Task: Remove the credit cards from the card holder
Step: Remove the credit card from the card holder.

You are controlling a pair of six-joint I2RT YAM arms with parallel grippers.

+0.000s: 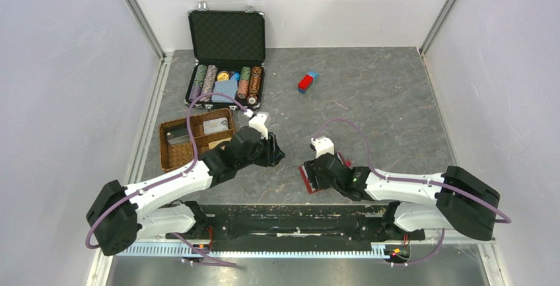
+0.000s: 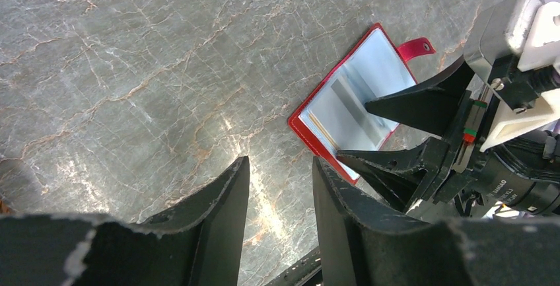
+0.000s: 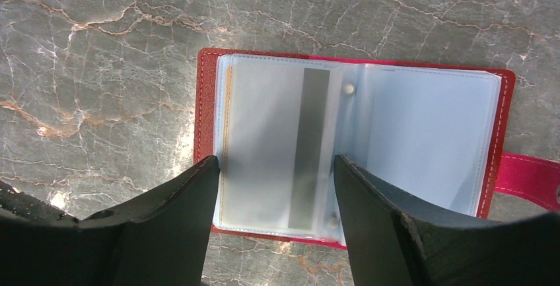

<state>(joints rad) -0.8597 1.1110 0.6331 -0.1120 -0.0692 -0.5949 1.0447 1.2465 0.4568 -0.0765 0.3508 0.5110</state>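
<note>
The card holder [image 3: 206, 101] is a red wallet lying open and flat on the marble table, its clear sleeves facing up. A pale credit card [image 3: 264, 147] with a dark stripe sits in the left sleeve. My right gripper [image 3: 276, 167] is open and empty, its fingers hovering over the wallet's near edge, either side of that card. In the top view the right gripper [image 1: 312, 172] covers most of the wallet [image 1: 306, 183]. My left gripper [image 2: 280, 167] is open and empty over bare table, left of the wallet [image 2: 309, 131]; it is seen from above [image 1: 279, 156].
A brown basket [image 1: 173, 157] at the left holds two pale grey cards [image 1: 216, 125]. An open black case [image 1: 226, 35] with poker chips stands at the back. A red-and-blue block [image 1: 307, 82] lies at the back centre. The wallet's strap [image 3: 528, 175] sticks out right.
</note>
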